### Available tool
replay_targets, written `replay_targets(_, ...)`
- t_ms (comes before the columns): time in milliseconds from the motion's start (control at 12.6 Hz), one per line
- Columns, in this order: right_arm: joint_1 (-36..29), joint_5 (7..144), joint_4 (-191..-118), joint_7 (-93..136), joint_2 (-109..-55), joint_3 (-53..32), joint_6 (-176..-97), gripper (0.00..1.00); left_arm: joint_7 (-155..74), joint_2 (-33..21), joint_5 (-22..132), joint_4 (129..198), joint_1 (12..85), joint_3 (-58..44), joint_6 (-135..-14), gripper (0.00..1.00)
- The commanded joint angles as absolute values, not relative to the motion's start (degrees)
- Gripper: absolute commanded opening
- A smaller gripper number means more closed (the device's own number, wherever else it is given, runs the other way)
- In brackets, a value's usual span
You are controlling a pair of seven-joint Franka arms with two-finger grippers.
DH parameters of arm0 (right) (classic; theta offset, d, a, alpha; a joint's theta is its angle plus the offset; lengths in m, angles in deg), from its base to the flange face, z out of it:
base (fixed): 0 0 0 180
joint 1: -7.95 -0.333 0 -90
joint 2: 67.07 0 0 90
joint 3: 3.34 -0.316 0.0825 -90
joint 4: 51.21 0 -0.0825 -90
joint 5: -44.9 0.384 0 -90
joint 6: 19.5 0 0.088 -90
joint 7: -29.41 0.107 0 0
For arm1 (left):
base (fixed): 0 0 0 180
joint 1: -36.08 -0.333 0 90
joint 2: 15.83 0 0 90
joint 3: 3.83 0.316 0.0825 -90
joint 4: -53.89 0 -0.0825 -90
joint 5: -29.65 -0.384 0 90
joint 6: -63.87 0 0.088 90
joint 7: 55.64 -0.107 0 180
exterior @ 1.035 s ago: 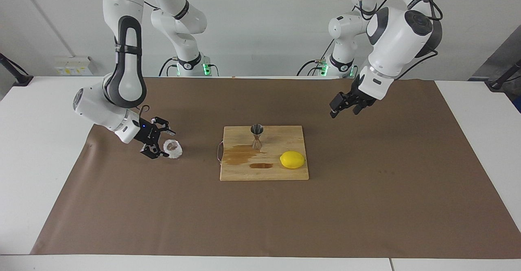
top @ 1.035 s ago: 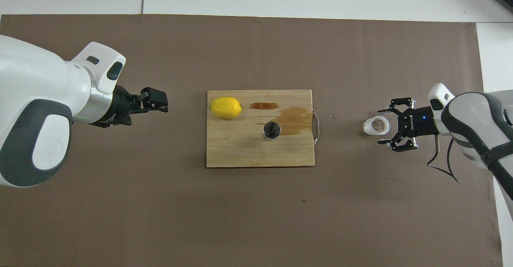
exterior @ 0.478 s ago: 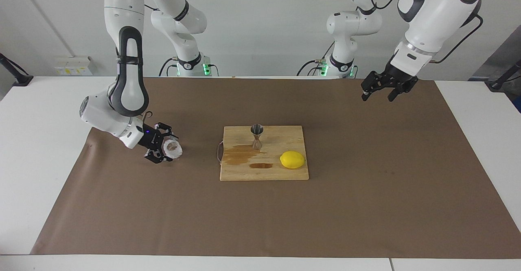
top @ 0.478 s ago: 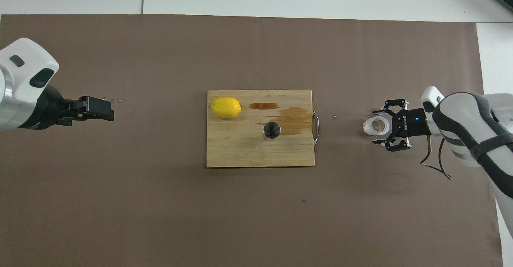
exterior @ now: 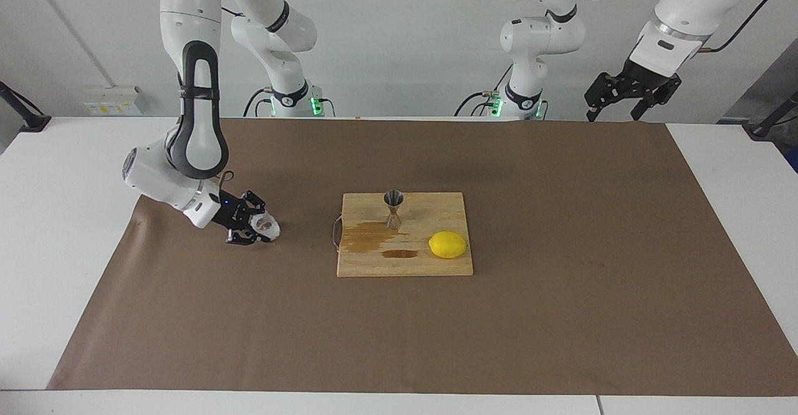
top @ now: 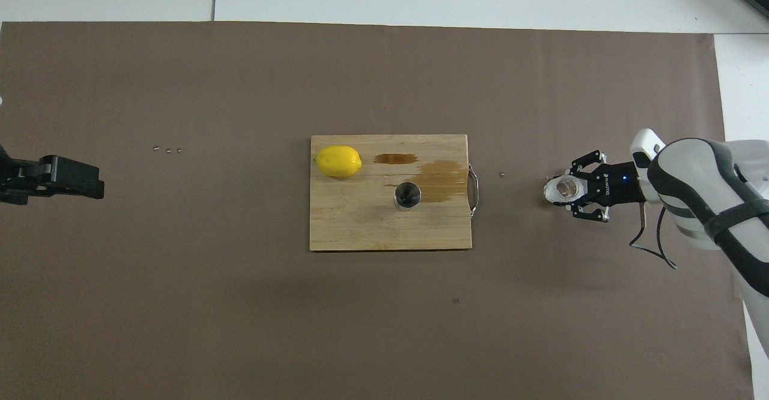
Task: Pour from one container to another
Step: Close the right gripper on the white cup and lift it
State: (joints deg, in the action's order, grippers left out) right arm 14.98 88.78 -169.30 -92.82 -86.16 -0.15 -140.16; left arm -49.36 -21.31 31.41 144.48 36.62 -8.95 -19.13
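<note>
At mid-depth, the left claw (exterior: 631, 96) hangs high in the air over the left arm's end of the brown paper sheet (exterior: 399, 315) that covers the counter (exterior: 62, 172). It holds nothing, and its fingers stand apart. In the overhead view only its dark tip (top: 57, 178) shows, at the edge of the frame.

At mid-depth, toward the right arm's end of the counter, the right claw (exterior: 252, 228) is down low at the sheet. Its fingers are closed on the clear faceted glass cup (exterior: 266, 225), one on each side of it. The cup stands upright on the sheet, mouth up, with a small brownish patch visible inside it from above (top: 563, 188). Whether the cup's base is on the paper or just lifted off it cannot be told.

At about the same depth, in the middle of the counter, lies a wooden cutting board (exterior: 436, 209) with a metal handle (exterior: 336, 232) on the end facing the cup. The silver jigger (exterior: 393, 209) stands upright on the board, well apart from the cup. Two brown wet stains (exterior: 368, 238) mark the wood beside the jigger and farther from the robots.

Farthest out on the board, a yellow lemon (exterior: 447, 244) rests toward the left arm's end, apart from the jigger.
</note>
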Motion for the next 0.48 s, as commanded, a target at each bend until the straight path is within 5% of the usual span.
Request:
replay_targets(0, 14.9, 90.7, -169.0, -93.4, -85.6, -1.8, -141.1, 0.45, -50.0, -21.1, 29.6, 144.3, 38.4, -8.0, -18.0, 1.00)
replay_targets(398, 7.6, 87.6, -166.7, -78.4, -81.1, -3.3, -141.5, 0.45, -49.8, -22.3, 30.2, 147.1, 38.4, -8.2, -18.7, 1.00)
